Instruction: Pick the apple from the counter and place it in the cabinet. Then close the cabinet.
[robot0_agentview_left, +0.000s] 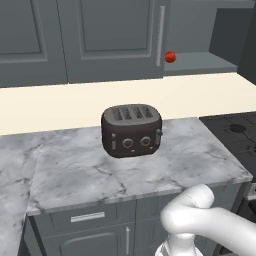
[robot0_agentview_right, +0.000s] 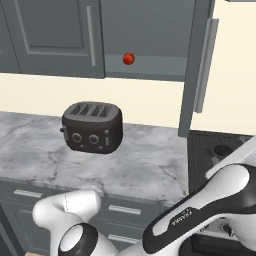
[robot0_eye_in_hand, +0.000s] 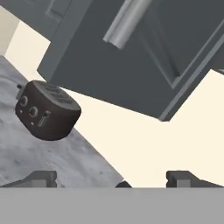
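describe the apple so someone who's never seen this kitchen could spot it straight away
Find the dark grey wall cabinet above the marble counter, where one door stands swung open. On its grey inner shelf, near the front edge, sits the apple. It is the only small, round, red thing around, far smaller than the dark toaster on the counter below.

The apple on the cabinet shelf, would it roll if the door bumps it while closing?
Probably. The apple is small and round, resting near the front edge of the cabinet shelf, so a nudge could well set it rolling. It looks smooth and firm, likely sliding rather than squashing. The shelf looks flat, so left alone it should stay put.
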